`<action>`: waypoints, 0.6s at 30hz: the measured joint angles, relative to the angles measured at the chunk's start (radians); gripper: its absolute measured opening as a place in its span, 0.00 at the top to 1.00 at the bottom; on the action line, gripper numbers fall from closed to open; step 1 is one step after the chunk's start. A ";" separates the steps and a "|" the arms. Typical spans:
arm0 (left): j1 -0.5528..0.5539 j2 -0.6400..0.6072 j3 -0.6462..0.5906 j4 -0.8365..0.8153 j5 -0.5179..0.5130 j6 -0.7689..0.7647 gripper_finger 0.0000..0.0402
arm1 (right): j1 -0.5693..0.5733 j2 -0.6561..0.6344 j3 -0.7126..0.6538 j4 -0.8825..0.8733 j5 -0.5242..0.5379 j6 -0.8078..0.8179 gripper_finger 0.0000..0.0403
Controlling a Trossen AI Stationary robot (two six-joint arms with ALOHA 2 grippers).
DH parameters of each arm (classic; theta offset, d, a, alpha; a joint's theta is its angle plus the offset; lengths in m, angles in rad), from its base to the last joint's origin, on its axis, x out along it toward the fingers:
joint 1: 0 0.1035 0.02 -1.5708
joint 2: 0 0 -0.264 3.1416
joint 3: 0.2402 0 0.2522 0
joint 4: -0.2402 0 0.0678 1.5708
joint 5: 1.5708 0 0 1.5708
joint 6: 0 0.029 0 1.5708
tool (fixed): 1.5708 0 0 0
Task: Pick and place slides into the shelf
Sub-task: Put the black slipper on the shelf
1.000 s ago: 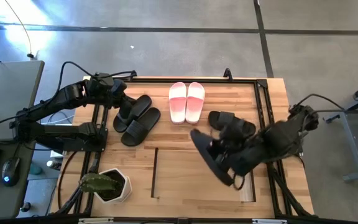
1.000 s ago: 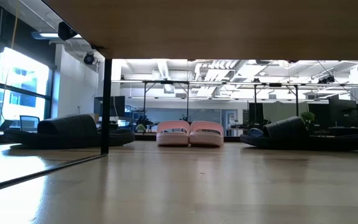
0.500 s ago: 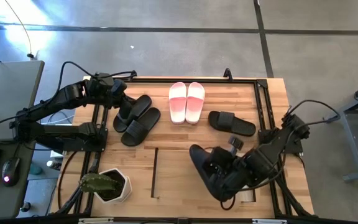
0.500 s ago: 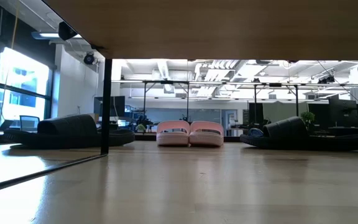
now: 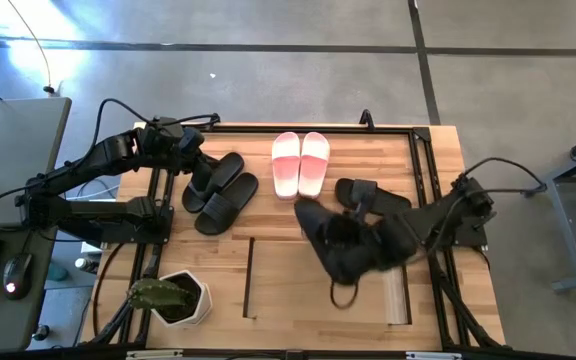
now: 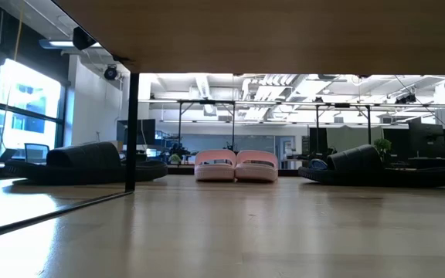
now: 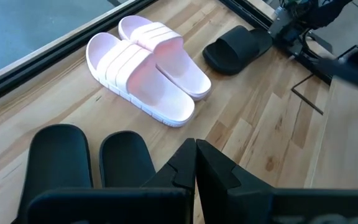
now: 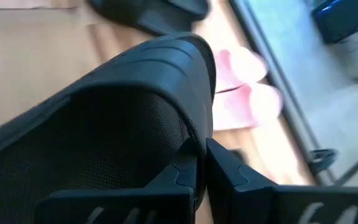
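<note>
The right gripper [image 5: 353,240], fingers pinching a black slide [image 5: 333,248], has swung it up the surface since a moment ago, nearer the pink pair [image 5: 300,163] and beside its mate [image 5: 372,197]; the left gripper [image 5: 200,165], fingers pressed together, stays over the other black pair [image 5: 220,192].

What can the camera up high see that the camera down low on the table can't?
Only the high view shows the right gripper shut on a black slide, the left gripper shut beside the black pair, and the plant pot. Only the low view shows the room's ceiling lights and a window. Both show the pink slides and the wooden table.
</note>
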 joint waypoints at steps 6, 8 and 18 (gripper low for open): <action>0.000 0.000 0.000 -0.001 0.000 -0.001 1.00 | -0.122 -0.153 0.000 -0.001 0.057 -0.131 1.00; 0.000 0.000 0.000 -0.001 0.000 -0.004 1.00 | -0.140 -0.244 0.000 -0.002 0.071 -0.131 1.00; 0.000 0.000 0.000 -0.027 0.028 -0.005 1.00 | -0.025 -0.724 -0.160 0.001 0.248 0.219 1.00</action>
